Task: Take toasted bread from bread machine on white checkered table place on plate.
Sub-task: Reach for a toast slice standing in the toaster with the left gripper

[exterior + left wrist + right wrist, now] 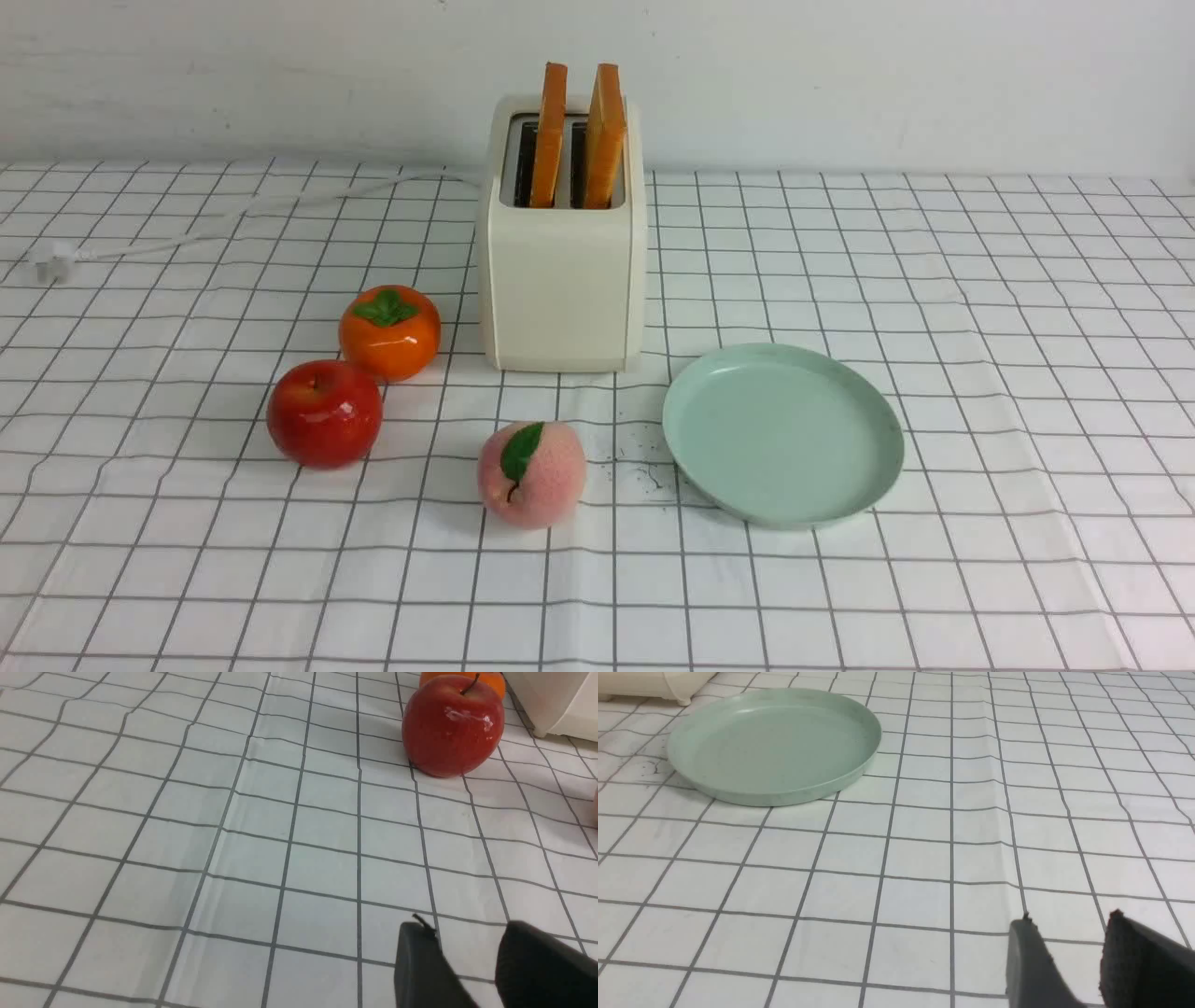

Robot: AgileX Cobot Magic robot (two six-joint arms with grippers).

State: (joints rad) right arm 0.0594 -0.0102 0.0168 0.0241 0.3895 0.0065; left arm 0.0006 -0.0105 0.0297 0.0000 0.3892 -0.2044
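Observation:
Two slices of toasted bread [549, 133] [605, 135] stand upright in the slots of the cream-white bread machine [562, 280] at the back middle of the white checkered table [980, 373]. The mint-green plate [782, 434] lies empty to its front right; it also shows in the right wrist view [773, 744]. No arm shows in the front view. My left gripper [467, 935] is open and empty, low over bare cloth short of the apple. My right gripper [1069, 926] is open and empty over bare cloth, short of the plate.
A red apple [324, 413], an orange persimmon [389, 331] and a pink peach [531, 473] sit front left of the toaster. The apple also shows in the left wrist view [452, 725]. The toaster's white cord and plug [51, 261] trail to the far left. Dark crumbs [644, 471] lie beside the plate.

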